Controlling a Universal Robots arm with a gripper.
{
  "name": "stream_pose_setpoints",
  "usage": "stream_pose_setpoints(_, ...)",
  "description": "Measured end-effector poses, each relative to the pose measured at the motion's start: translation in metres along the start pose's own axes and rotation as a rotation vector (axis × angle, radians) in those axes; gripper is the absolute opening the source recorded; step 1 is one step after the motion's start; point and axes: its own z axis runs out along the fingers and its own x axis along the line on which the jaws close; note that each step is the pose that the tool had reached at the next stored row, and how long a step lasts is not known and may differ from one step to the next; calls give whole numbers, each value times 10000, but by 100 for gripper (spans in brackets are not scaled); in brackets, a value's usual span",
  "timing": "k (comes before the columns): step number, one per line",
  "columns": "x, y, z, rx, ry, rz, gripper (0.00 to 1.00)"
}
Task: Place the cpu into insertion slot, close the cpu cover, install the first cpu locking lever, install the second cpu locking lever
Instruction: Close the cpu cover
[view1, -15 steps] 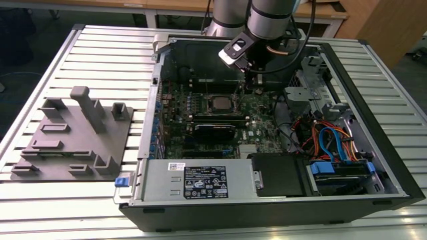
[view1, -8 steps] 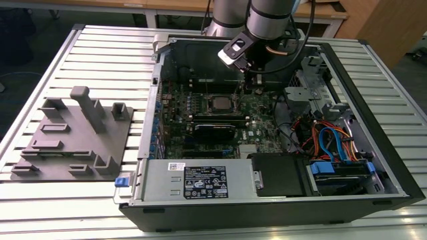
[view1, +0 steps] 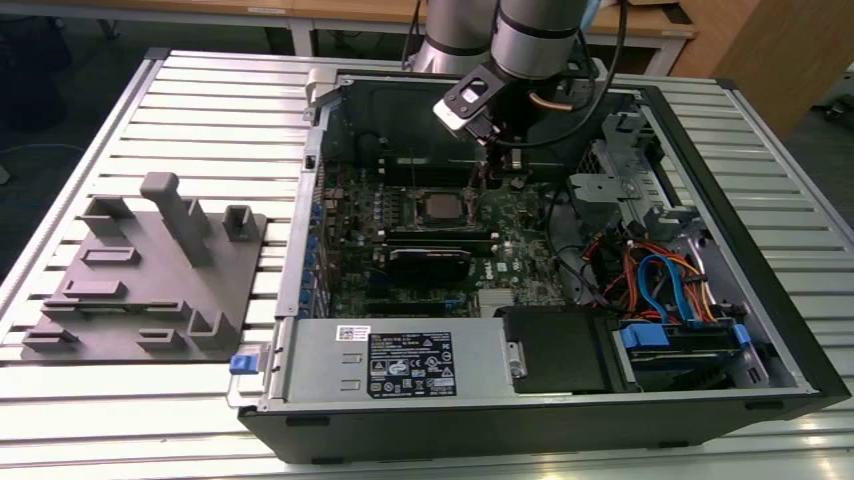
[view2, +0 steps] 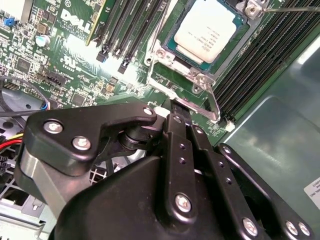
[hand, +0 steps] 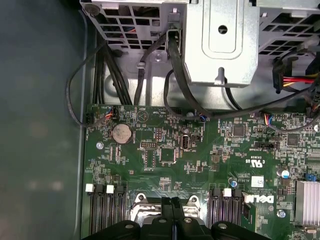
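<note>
At the exterior view's left, a grey moulded fixture tray (view1: 147, 280) lay on the slatted counter (view1: 214, 100), just beside the open computer case (view1: 534, 430). Inside the case, the cpu (view1: 438, 207) sat in the insertion slot (view1: 414, 208), ringed by green motherboard, well clear of the power supply (view1: 387, 365) at the case's near edge. In the second wrist view its pale metal top (view2: 207, 30) showed uncovered, the cpu cover (view2: 182, 67) still standing open beside it. Just to the exterior view's right of the socket hung the gripper (view1: 494, 170). In both wrist views its fingers were clenched together with nothing visible between them (hand: 172, 201), and their tips (view2: 173, 106) were at the socket's edge, touching or nearly touching the pale metal edge of the raised cpu cover. A thin rod (view2: 290, 8) crossed the socket's far corner. Farther right lay the drive cage and its blue cables (view1: 667, 290). The likely risks were that the tips could slip off the cover's narrow edge and scrape the board or the memory slots (view2: 260, 55), or that pressing on a cover not fully seated could load the chip unevenly.
</note>
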Motion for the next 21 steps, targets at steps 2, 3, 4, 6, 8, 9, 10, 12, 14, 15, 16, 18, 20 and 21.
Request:
stream_pose_setpoints(2, 0, -10, 2, 1, 1, 1, 10)
stream_pose_setpoints(3, 0, -13, 3, 2, 1, 1, 10)
stream_pose_setpoints(4, 0, -18, 4, 2, 0, 0, 10)
stream_pose_setpoints(6, 0, -30, 6, 2, 1, 0, 10)
stream_pose_setpoints(8, 1, -43, 7, 3, 0, 0, 10)
stream_pose_setpoints(9, 1, -49, 8, 3, 0, 1, 10)
stream_pose_setpoints(10, 1, -54, 8, 2, 0, 0, 10)
stream_pose_setpoints(12, 1, -60, 9, 2, 0, 0, 10)
stream_pose_setpoints(14, 1, -62, 9, 2, 0, -1, 10)
stream_pose_setpoints(15, 1, -63, 9, 3, 0, -1, 10)
stream_pose_setpoints(16, 1, -65, 9, 2, 0, 0, 10)
stream_pose_setpoints(18, 1, -71, 10, 2, 1, 2, 10)
stream_pose_setpoints(20, 1, -75, 10, 2, 1, 0, 10)
stream_pose_setpoints(21, 1, -77, 10, 2, 1, 0, 10)
